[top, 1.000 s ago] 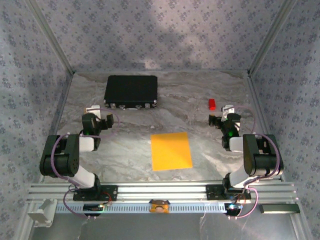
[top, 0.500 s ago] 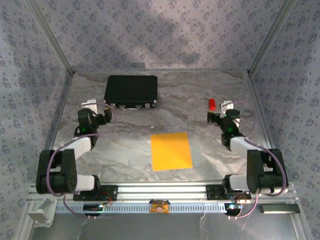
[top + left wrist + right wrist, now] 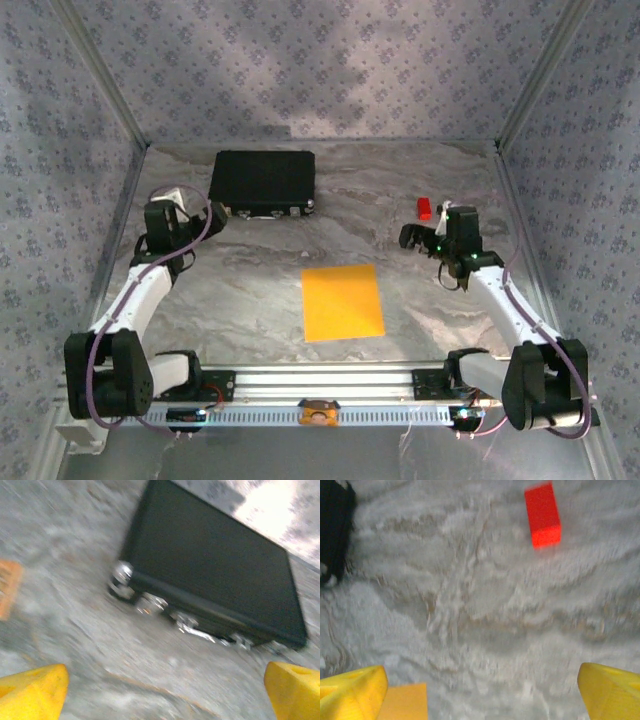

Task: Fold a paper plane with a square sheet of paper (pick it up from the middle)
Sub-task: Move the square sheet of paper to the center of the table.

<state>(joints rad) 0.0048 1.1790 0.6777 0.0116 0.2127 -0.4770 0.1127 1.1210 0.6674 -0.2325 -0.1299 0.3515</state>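
From the top external camera, the square sheet of paper (image 3: 343, 302) lies flat on the grey marbled surface (image 3: 250, 290), near its middle and a little toward the near edge, between the two arms and touched by neither. A black case (image 3: 262, 180) sits toward the far left, and a small red block (image 3: 424, 208) toward the far right. The left hand (image 3: 180, 208) hovers just beside the case's left end, well apart from the sheet. The right hand (image 3: 420, 235) hangs just on the near side of the red block, beyond the sheet's far right corner.

In the left wrist view the picture is blurred. The left hand (image 3: 162, 695) is spread wide, its two yellow fingers (image 3: 35, 690) sitting in the bottom corners with nothing between them but bare surface. The black case (image 3: 215, 575) lies ahead, its metal latches facing the camera. Something orange shows at the left edge, possibly a small block, though the blur keeps me from being sure.

In the right wrist view the right hand (image 3: 480, 695) is likewise wide apart and holds nothing, with a yellow finger (image 3: 352, 690) in each bottom corner. The red block (image 3: 543, 515) lies ahead at the upper right. A corner of the sheet (image 3: 405, 702) shows at the bottom, just beside the left-hand finger. The dark edge of the case (image 3: 332, 530) shows at the upper left.
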